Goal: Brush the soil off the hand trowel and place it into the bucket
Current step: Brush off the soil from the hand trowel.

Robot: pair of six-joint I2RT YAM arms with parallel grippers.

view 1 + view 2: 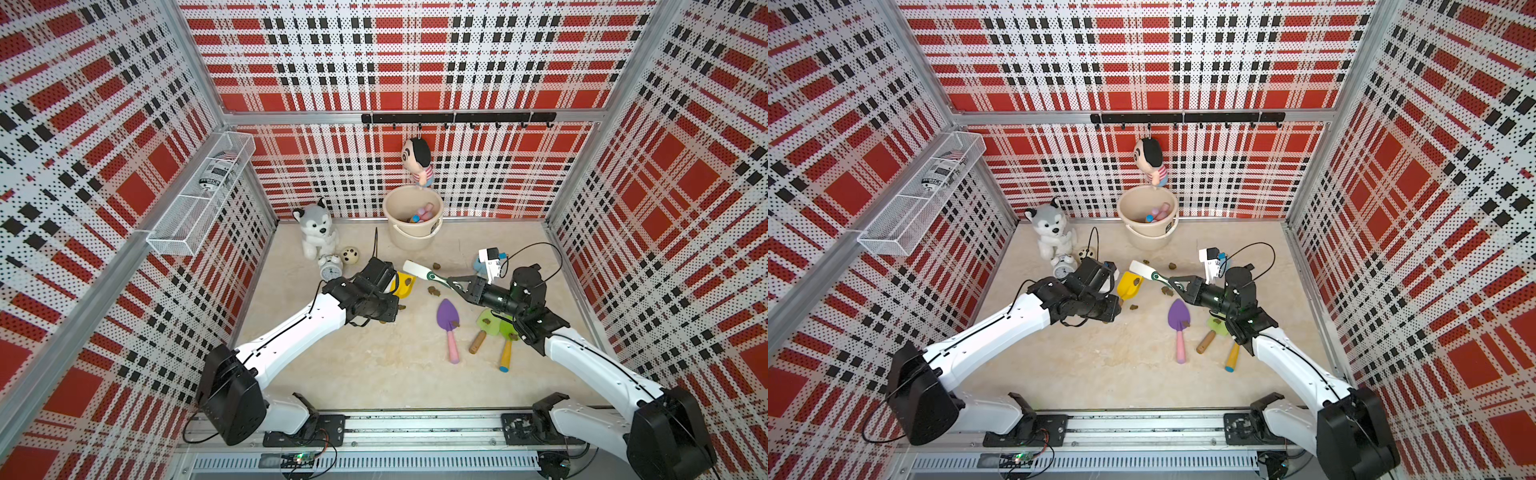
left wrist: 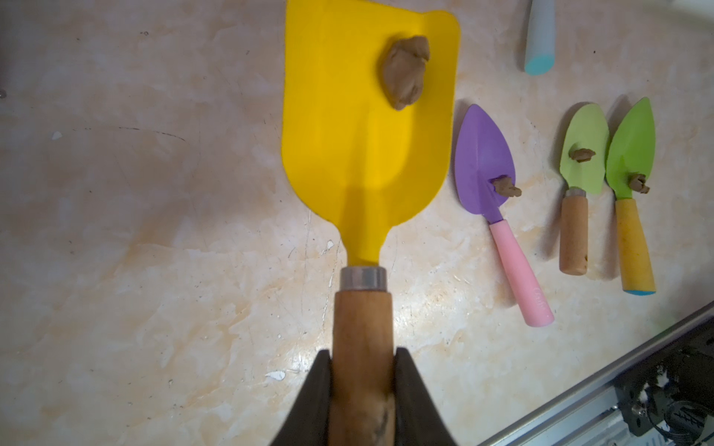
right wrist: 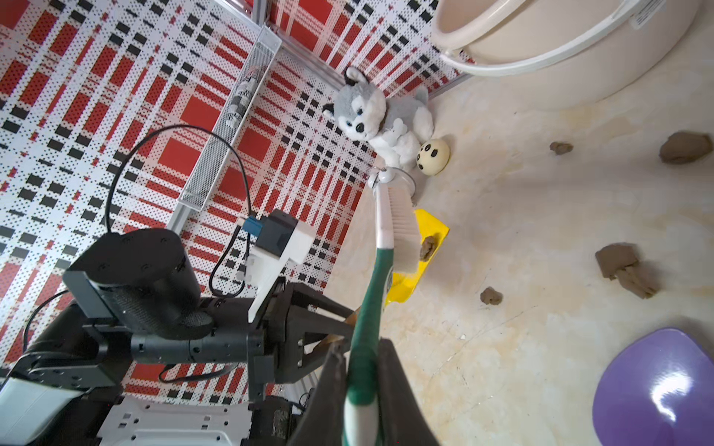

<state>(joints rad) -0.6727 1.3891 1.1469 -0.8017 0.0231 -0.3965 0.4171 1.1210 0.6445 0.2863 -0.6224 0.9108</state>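
Observation:
My left gripper [image 2: 362, 353] is shut on the wooden handle of a yellow hand trowel [image 2: 367, 135], holding it well above the floor. One brown lump of soil [image 2: 405, 71] sits near the tip of its blade. My right gripper [image 3: 361, 347] is shut on the green handle of a white-bristled brush [image 3: 402, 228]. The bristles are held up to the side of the yellow blade, not yet over the soil lump [image 3: 427, 247]. In both top views the trowel [image 1: 404, 284] [image 1: 1128, 284] and brush [image 1: 417, 269] are close together at mid-floor. The cream bucket [image 1: 411, 237] stands behind them at the back wall, with tool handles inside.
A purple trowel [image 1: 448, 316] and two green trowels [image 1: 490, 322] [image 1: 508, 328] lie on the floor under my right arm, each with a soil lump. Loose lumps [image 1: 434, 291] lie near the brush. A husky plush [image 1: 316, 228], alarm clock [image 1: 330, 270] and spotted ball [image 1: 350, 254] stand at back left.

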